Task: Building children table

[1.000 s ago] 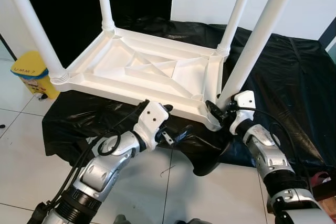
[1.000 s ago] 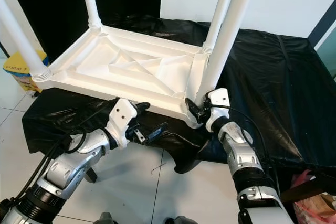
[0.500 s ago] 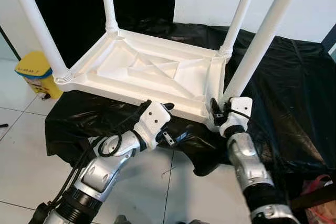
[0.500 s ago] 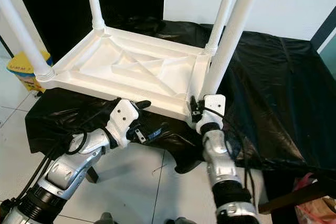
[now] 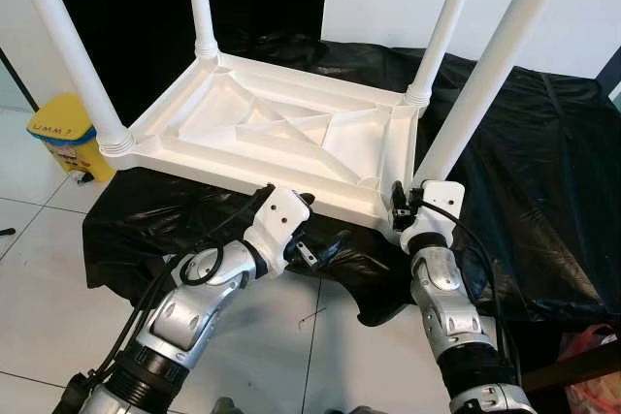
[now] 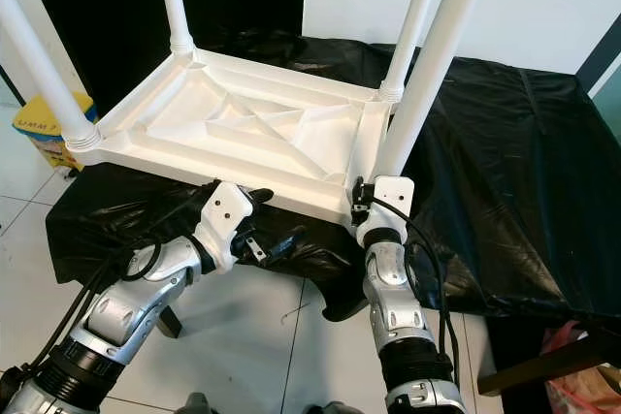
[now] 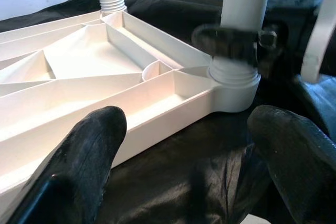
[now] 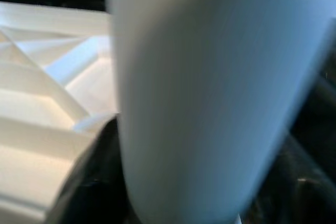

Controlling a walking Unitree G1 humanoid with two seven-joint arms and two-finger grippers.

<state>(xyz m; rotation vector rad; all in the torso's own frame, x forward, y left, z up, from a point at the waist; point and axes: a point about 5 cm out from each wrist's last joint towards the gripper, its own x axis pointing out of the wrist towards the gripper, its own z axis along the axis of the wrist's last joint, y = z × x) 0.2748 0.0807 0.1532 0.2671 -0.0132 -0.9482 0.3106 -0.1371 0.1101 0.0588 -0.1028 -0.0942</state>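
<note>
We have all four legs standing in the upturned tabletop (image 5: 281, 133), our right gripper (image 5: 400, 203) pinching the near-right leg (image 5: 485, 75) at its base, apparently tightening it, our left gripper (image 5: 315, 230) spread beside the near rim.

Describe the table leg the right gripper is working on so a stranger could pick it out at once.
Find the white plastic table lying upside down on the black sheet, its four legs pointing up. The leg stands at the table's near corner on the robot's right. Unlike the other three, it has the right gripper clamped round its base.
</note>
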